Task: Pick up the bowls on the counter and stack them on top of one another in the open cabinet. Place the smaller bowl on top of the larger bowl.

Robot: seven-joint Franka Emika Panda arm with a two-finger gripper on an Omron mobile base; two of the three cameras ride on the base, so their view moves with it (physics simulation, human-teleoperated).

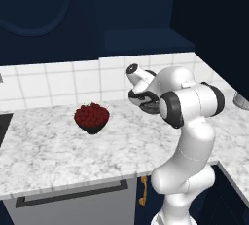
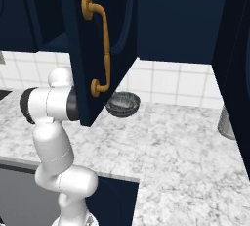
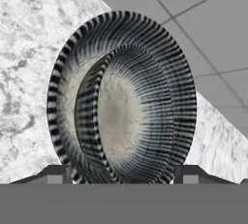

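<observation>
No text, label, brand, number or sign can be read anywhere here. The dark navy blue wall cabinet door (image 2: 105, 49) with its curved brass handle carries no lettering, the white tiled wall (image 1: 73, 80) behind the worktop is blank, and the ribbed grey metallic bowl (image 3: 123, 99) with the pale speckled inside bears no mark or stamp.

White glossy arm (image 1: 187, 141), rounded segments, dark joint bands; end effector (image 1: 142, 100) dark.
</observation>
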